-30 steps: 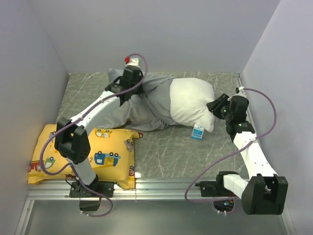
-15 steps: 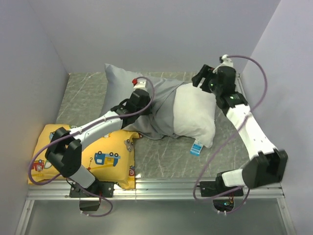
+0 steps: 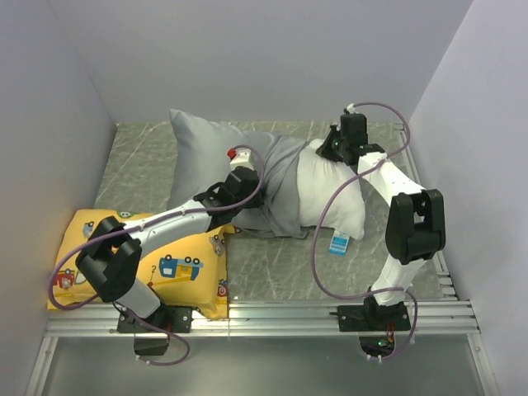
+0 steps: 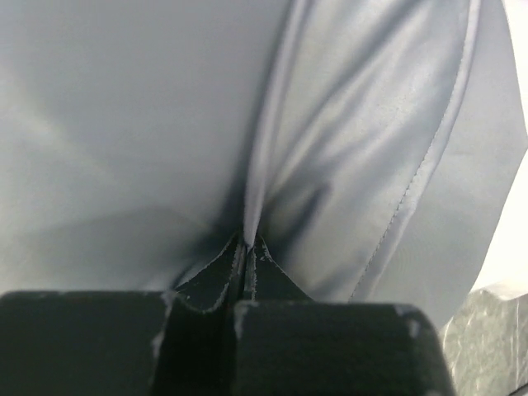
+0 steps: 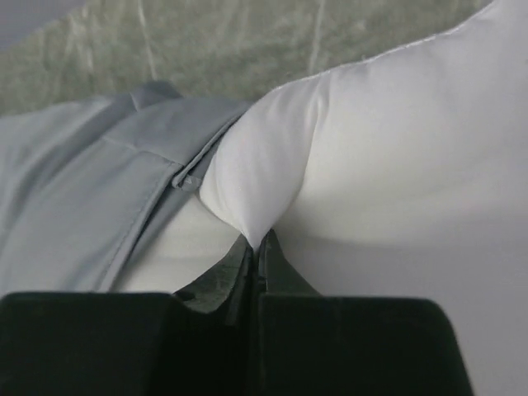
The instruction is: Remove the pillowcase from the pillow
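Note:
The silver-grey pillowcase (image 3: 206,153) (image 4: 140,124) (image 5: 91,190) lies wrinkled across the back middle of the table and covers the left part of the pillow. The white pillow (image 3: 334,194) (image 5: 396,148) sticks out of it to the right, with a small blue tag (image 3: 337,244) at its near corner. My left gripper (image 3: 244,191) (image 4: 248,243) is shut on a fold of the pillowcase near its open end. At the pillow's far edge my right gripper (image 3: 330,153) (image 5: 258,241) is shut on a pinch of the white pillow fabric.
A yellow cushion (image 3: 177,266) with cartoon vehicles lies at the near left, under the left arm. Grey walls (image 3: 66,99) close in the table on the left, back and right. A metal rail (image 3: 272,312) runs along the near edge.
My right arm swung from the pillow's right side to its far edge and shut on the white fabric. My left gripper pulled the pillowcase nearer, and the cover's far corner spread out leftward.

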Action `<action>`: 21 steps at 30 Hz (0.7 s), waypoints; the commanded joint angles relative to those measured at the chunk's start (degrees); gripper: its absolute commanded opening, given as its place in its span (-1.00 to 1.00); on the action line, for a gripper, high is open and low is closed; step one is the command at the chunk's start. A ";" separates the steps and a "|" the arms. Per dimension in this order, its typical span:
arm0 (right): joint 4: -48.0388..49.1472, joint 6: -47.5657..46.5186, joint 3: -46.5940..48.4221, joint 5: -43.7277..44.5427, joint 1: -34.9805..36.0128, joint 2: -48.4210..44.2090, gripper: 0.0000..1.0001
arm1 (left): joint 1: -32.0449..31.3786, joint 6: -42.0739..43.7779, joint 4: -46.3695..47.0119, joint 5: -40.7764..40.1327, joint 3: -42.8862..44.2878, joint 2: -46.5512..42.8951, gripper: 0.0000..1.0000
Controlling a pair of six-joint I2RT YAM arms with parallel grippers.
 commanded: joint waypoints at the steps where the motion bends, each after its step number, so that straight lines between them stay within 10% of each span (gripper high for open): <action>1: 0.21 3.21 8.74 -4.40 0.35 0.46 -1.00 | 2.09 1.53 -7.49 3.10 4.60 3.98 -0.99; 9: 8.10 5.85 15.37 -12.82 0.88 -13.39 -1.00 | 8.17 -2.94 -2.75 14.45 10.33 14.71 -0.99; 21: 30.77 4.09 -47.62 -10.47 6.77 -42.52 -1.00 | 10.98 -6.39 4.90 11.46 15.88 20.17 -0.99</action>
